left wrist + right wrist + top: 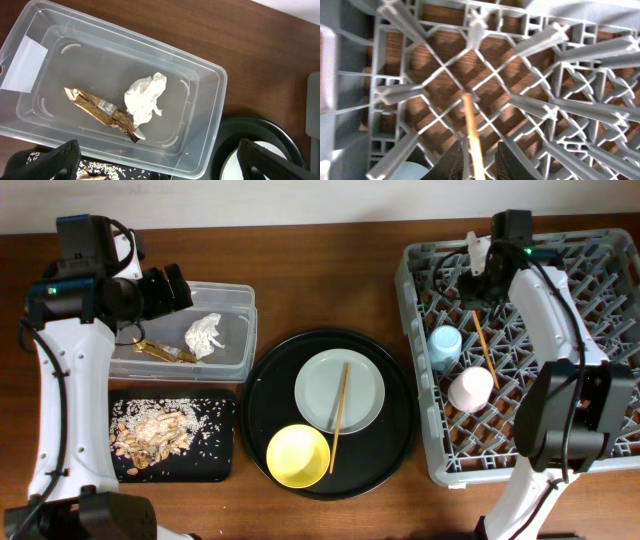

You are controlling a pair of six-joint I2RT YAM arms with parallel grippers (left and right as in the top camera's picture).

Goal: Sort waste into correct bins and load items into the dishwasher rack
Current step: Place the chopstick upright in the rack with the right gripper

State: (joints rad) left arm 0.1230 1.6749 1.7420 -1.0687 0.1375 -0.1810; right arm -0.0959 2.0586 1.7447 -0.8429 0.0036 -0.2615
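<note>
Between the fingers of the right gripper [479,156]: one thin, pale wooden chopstick [472,125], not clamped, its tip at the lattice of the large square grey plastic dishwasher rack [540,107]. Light, rigid and smooth, it looks apt to pivot, so a firm narrow pinch suits it. Second wooden chopstick [339,418]: across the pale grey-white round plate [365,375], left of that gripper. Left gripper [157,150]: spread wide, empty, above the clear plastic rectangular tub [210,100].

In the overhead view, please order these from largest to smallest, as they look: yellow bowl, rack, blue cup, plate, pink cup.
1. rack
2. plate
3. yellow bowl
4. pink cup and blue cup: they look nearly alike, so I do not rank them.
</note>
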